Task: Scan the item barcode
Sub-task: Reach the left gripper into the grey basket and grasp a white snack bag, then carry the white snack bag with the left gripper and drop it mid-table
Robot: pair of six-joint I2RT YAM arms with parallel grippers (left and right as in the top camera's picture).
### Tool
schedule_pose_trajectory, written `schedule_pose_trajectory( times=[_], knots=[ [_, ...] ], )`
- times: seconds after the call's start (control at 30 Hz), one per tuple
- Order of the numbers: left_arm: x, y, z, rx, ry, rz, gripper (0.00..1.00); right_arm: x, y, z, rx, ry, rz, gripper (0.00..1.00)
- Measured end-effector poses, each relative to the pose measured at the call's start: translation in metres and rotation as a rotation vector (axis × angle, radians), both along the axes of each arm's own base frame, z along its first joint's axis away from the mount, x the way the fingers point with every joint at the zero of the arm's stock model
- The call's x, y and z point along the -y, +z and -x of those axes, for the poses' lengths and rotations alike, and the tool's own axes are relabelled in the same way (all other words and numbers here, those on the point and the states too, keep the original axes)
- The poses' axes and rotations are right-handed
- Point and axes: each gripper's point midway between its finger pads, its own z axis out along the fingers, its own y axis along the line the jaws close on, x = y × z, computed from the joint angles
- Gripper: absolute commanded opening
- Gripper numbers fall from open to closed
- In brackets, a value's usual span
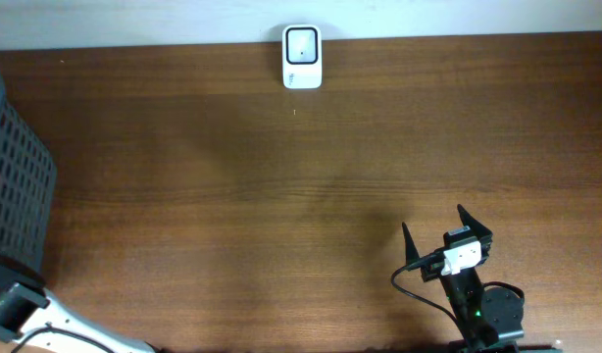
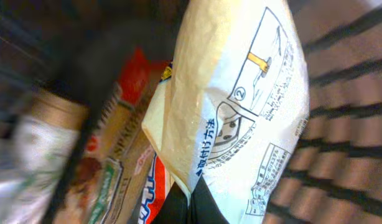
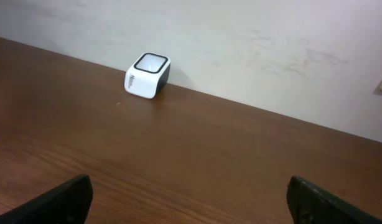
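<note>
Left claw (image 2: 192, 202) pinches the white printed packet (image 2: 241, 106) inside the basket (image 1: 12, 172); right claw (image 1: 446, 230) gapes wide above the counter (image 1: 232, 196).

Left gripper (image 2: 191, 194) clamped, right gripper (image 1: 433, 221) spread wide.
Your left fingers (image 2: 177, 210) pinch the white packet (image 2: 241, 93) at its edge; your right arm sits folded low, its fingers (image 3: 63, 199) pointing forward.

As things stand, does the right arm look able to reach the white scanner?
Likely yes: the right gripper stands open and nothing lies on the table between it and the scanner.
</note>
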Motion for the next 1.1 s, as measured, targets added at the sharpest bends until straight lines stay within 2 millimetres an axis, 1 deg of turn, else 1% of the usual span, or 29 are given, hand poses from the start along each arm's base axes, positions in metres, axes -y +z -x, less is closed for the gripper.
schedule_pose_trajectory(
  times=[0.03,0.07,0.1,0.13,0.17,0.2,0.23,0.27,0.3,0.33,0.37,0.4,0.47,0.53,0.6,0.63,0.67,0.73,0.77,0.8,0.83,0.87,0.9,0.93,0.97,1.0,1.03,1.07,1.1],
  knots=[
    [0.002,0.043,0.002,0.061,0.037,-0.048,0.0,0.0,0.0,0.0,0.0,0.0,0.0,0.98],
    [0.005,0.082,0.004,0.124,0.064,-0.099,0.0,0.0,0.0,0.0,0.0,0.0,-0.001,0.98],
    [0.012,0.115,0.006,0.184,0.073,-0.135,0.0,0.0,0.0,0.0,0.0,0.0,0.0,0.98],
    [0.031,0.161,0.01,0.281,0.057,-0.17,0.0,0.0,0.0,0.0,0.0,0.0,0.0,0.98],
    [0.05,0.189,0.013,0.347,0.028,-0.181,0.0,0.0,0.0,0.0,0.0,0.0,-0.001,0.98],
    [0.07,0.21,0.015,0.398,-0.007,-0.177,0.0,0.0,0.0,0.0,0.0,0.0,-0.001,0.98],
    [0.092,0.227,0.017,0.436,-0.05,-0.167,0.0,0.0,0.0,0.0,0.0,0.0,-0.001,0.98],
    [0.119,0.236,0.016,0.458,-0.105,-0.137,0.0,0.0,0.0,0.0,0.0,0.0,-0.001,0.98],
    [0.146,0.239,0.013,0.462,-0.165,-0.103,0.0,0.0,0.0,0.0,0.0,0.0,0.0,0.98],
    [0.186,0.234,0.003,0.445,-0.271,-0.042,0.0,0.0,0.0,0.0,0.0,0.0,-0.001,0.98],
    [0.219,0.225,-0.011,0.425,-0.379,-0.004,0.0,0.0,0.0,0.0,0.0,0.0,-0.001,0.98],
    [0.241,0.216,-0.022,0.405,-0.458,0.018,0.0,0.0,0.0,0.0,-0.001,0.0,-0.001,0.98],
    [0.303,0.19,-0.045,0.35,-0.675,0.062,0.0,0.0,0.0,0.0,0.0,0.0,-0.001,0.98],
    [0.371,0.154,-0.06,0.281,-0.906,0.085,0.0,0.0,0.0,0.0,0.0,0.0,0.0,0.98],
    [0.413,0.127,-0.068,0.239,-1.052,0.083,0.0,0.0,0.0,0.0,0.0,0.0,0.0,0.98],
    [0.445,0.1,-0.071,0.206,-1.165,0.081,0.0,0.0,0.0,0.0,0.0,0.0,-0.001,0.98],
    [0.474,0.074,-0.068,0.167,-1.261,0.096,0.0,0.0,0.0,0.0,0.0,0.0,-0.001,0.98],
    [0.514,0.032,-0.066,0.143,-1.396,0.089,0.0,0.0,0.0,0.0,0.0,0.0,0.0,0.98],
    [0.534,0.01,-0.061,0.128,-1.458,0.09,0.0,0.0,0.0,0.0,0.0,0.0,0.0,0.98],
    [0.551,-0.007,-0.057,0.117,-1.498,0.095,0.0,0.0,0.0,0.0,0.0,0.0,0.0,0.98],
    [0.564,-0.019,-0.053,0.112,-1.519,0.102,0.0,0.0,0.0,0.0,0.0,0.0,-0.001,0.98],
    [0.572,-0.025,-0.051,0.1,-1.503,0.124,0.0,0.0,0.0,0.0,0.0,0.0,0.0,0.98],
    [0.59,-0.039,-0.051,0.105,-1.486,0.147,0.0,0.0,0.0,0.0,0.0,0.0,0.0,0.98],
    [0.599,-0.046,-0.056,0.106,-1.41,0.185,0.0,0.0,0.0,0.0,0.0,0.0,0.0,0.98],
    [0.604,-0.062,-0.057,0.043,-1.257,0.248,0.0,0.0,0.0,0.0,0.0,0.0,0.0,0.99],
    [0.605,-0.075,-0.057,0.002,-1.164,0.27,0.0,0.0,0.0,0.0,-0.001,0.0,-0.001,0.98],
    [0.604,-0.091,-0.057,-0.059,-1.002,0.293,0.0,0.0,0.0,0.0,0.0,0.0,0.0,0.98],
    [0.603,-0.104,-0.054,-0.103,-0.898,0.305,0.0,0.0,0.0,0.0,0.0,0.0,-0.001,0.98],
    [0.601,-0.121,-0.046,-0.163,-0.762,0.322,0.0,0.0,0.0,0.0,0.0,0.0,-0.001,0.98]
  ],
)
